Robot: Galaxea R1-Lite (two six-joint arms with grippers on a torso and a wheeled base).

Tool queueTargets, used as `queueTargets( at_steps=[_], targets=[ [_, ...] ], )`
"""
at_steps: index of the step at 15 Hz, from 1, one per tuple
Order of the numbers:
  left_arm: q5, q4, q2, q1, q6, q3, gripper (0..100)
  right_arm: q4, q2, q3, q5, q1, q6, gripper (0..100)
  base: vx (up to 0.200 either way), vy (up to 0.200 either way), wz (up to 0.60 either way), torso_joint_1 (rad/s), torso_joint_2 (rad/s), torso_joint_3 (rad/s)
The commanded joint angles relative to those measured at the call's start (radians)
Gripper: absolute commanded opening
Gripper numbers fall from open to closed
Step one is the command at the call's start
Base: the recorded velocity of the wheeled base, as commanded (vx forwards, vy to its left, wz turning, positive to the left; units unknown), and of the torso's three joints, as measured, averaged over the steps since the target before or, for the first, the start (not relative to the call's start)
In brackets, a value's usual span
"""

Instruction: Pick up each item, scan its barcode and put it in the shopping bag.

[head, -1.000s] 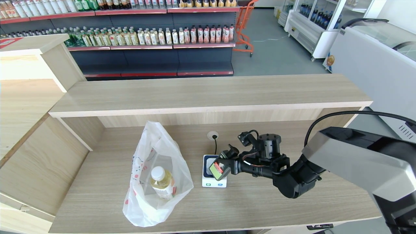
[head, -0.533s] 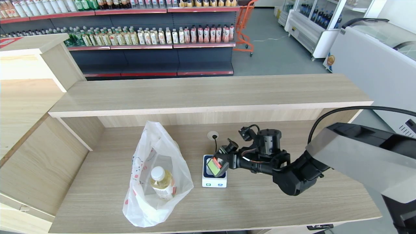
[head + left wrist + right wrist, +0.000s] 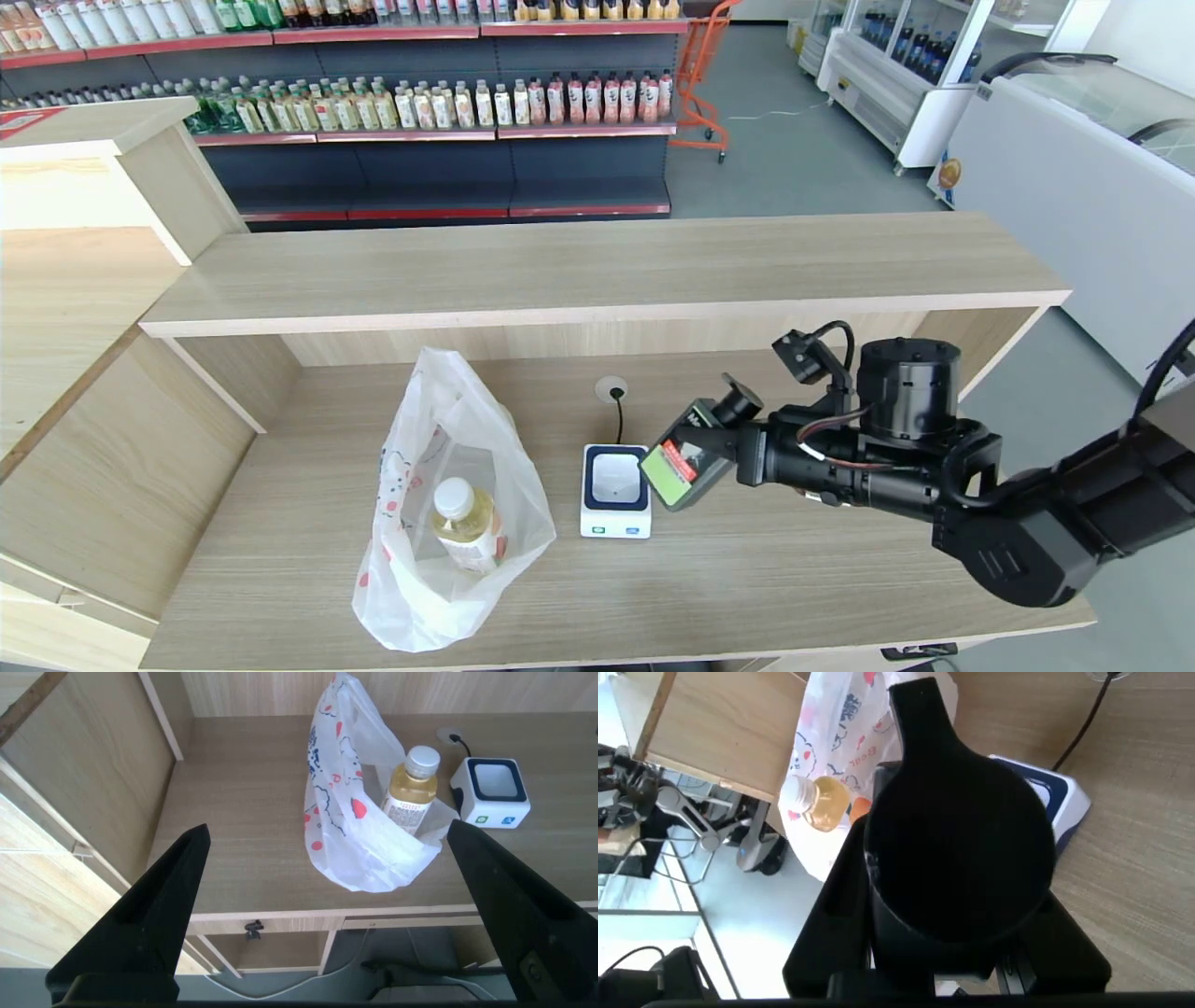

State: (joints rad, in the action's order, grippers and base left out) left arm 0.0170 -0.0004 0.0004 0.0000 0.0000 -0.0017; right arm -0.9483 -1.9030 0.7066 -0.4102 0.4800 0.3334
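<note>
Booth: Bottle (image 3: 464, 521) stood inside the shopping bag (image 3: 411, 579) on the counter (image 3: 747, 579), so one item looked done. How was the second coming along?

Floor: About halfway, I'd have said. The right gripper (image 3: 695, 457) was clamped on a small green-and-red item (image 3: 674, 469) and held it up off the counter. That put it just beside the scanner (image 3: 611, 485), on the side away from the bag. Its label face was turned up, not down onto the scanner window.

Booth: Had the barcode gone through?

Floor: I couldn't tell, nothing showed a read. By my reckoning the scan was the step in hand and the bagging was not yet done. The bag sat on the far side of the scanner from the item, so the carry across was left to do.

Booth: And the other arm?

Floor: The left gripper (image 3: 327, 833) hung with its fingers spread wide and nothing between them, the bag and bottle in front of it.
</note>
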Motion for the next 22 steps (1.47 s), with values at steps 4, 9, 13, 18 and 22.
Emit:
queueTargets(
  at_steps=[4,9,13,18,22],
  targets=[
    [0.000,-0.001,0.000,0.000,0.000,0.000,100,-0.006,0.113,-0.105,0.001,-0.052,-0.108,0,0.000,0.000,0.00,0.000,0.00,0.000],
    [0.000,0.000,0.000,0.000,-0.002,0.000,100,-0.003,0.122,-0.105,0.002,-0.060,-0.108,0,0.000,0.200,0.00,0.002,0.00,0.002],
    [0.000,0.000,0.000,0.000,-0.002,0.000,100,-0.001,0.120,-0.108,0.005,-0.060,-0.117,0,0.000,0.200,0.00,0.007,0.00,0.001],
    [0.000,-0.001,0.000,0.000,-0.003,0.000,100,-0.006,0.053,-0.107,0.008,-0.073,-0.286,0,0.000,0.000,0.00,0.000,0.00,0.000],
    [0.000,0.000,0.000,0.000,-0.003,0.000,100,-0.017,-0.114,0.019,0.007,-0.054,-0.361,0,0.000,0.000,0.00,0.000,0.00,0.000]
  ],
)
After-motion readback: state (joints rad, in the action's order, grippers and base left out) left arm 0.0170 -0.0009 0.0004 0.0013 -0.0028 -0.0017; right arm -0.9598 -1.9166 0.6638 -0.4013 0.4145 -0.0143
